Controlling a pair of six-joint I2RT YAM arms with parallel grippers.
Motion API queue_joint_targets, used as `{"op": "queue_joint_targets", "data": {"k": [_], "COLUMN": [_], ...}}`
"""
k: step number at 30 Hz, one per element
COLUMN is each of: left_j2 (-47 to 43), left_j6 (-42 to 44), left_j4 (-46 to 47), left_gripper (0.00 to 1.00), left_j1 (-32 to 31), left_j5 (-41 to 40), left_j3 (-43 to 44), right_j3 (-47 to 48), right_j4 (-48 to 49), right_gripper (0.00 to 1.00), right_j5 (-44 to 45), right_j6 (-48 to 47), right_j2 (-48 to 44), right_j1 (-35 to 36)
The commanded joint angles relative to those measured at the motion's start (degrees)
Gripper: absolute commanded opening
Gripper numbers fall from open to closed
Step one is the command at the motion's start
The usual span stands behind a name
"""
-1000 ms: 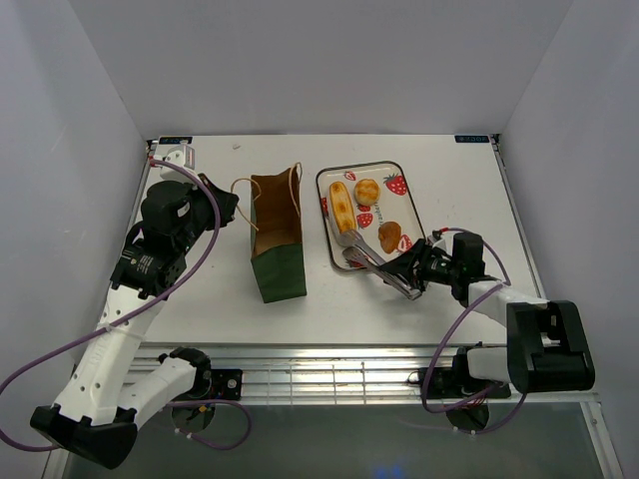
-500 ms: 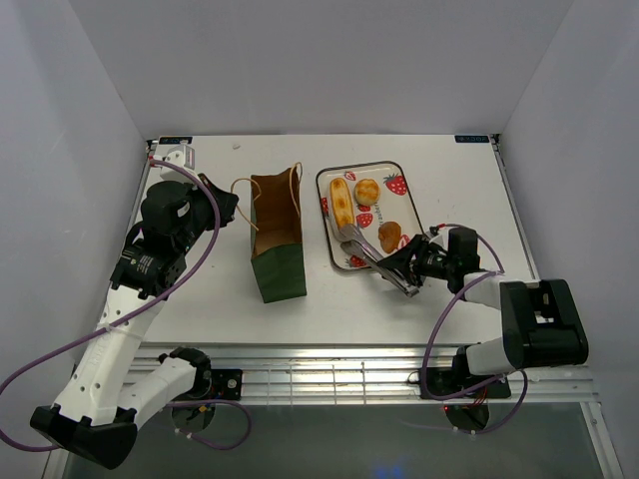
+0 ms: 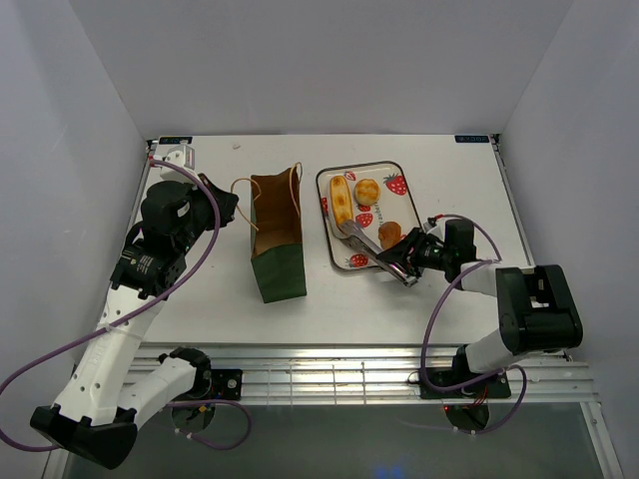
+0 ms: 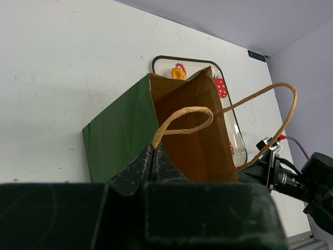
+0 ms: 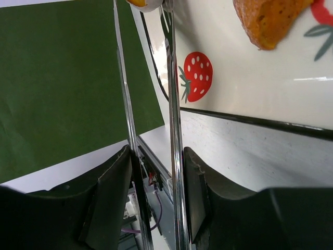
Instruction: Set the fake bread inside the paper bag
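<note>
**At the tray's near edge: tongs aimed at the long roll**

On the right side of the worktop (image 3: 329, 299), the right gripper (image 3: 404, 265) has its fingers (image 5: 112, 198) clenched on a pair of metal tongs (image 3: 371, 249). The tongs slant away and to the left over the strawberry tray (image 3: 409, 215). Their tips end at the near end of the long roll (image 3: 341, 203), and I cannot tell whether they grip anything.

The roll's long axis runs away from the robot along the tray's left side. The tongs therefore meet it at a slant near one end, not square across its middle. A grip there may let the roll swing, so one further along looks safer.

The small dark-brown piece (image 3: 389, 237) lies just right of the tongs and nearer the fingers than the roll. The round bun (image 3: 367, 191) sits beside the roll's far end. All three are on the tray.

The paper bag (image 3: 278, 239) stands just left of the tray, mouth open. The left gripper (image 3: 232, 208) is pinched shut on one of its loop handles, steadying it. The right arm is the nearer one to the bread, and the carry goes leftward.
</note>
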Motion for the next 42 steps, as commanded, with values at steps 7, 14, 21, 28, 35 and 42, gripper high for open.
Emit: {"op": "queue_joint_targets", "data": {"k": [7, 14, 21, 28, 35, 42], "left_j2": [-0.4, -0.8, -0.7, -0.7, -0.7, -0.9], "left_j6": [0.6, 0.4, 0.1, 0.1, -0.1, -0.1], "left_j4": [-0.5, -0.4, -0.3, -0.2, -0.3, -0.6], "left_gripper": [0.0, 0.0, 0.0, 0.0, 0.0, 0.0], "left_j1": [0.4, 0.4, 0.4, 0.4, 0.4, 0.4], "left_j5": [0.1, -0.2, 0.2, 0.2, 0.6, 0.8], "left_j3": [1.0, 0.7, 0.5, 0.6, 0.8, 1.0], "right_j3": [5.1, 6.2, 6.4, 6.0, 6.5, 7.9], "right_j4": [4.2, 4.6, 1.1, -6.9, -15.0, -20.8], "right_gripper": [0.45, 0.34, 0.15, 0.08, 0.08, 0.08], "right_j5": [-1.9, -2.7, -3.2, -3.3, -2.9, -2.3], "right_j6": [-4.5, -8.0, -10.3, -11.5, -11.8, -10.7], "right_j2": [4.3, 2.4, -1.5, -8.4, -18.4, -25.8], "right_j1": [1.6, 1.6, 1.7, 1.7, 1.6, 1.6]}}
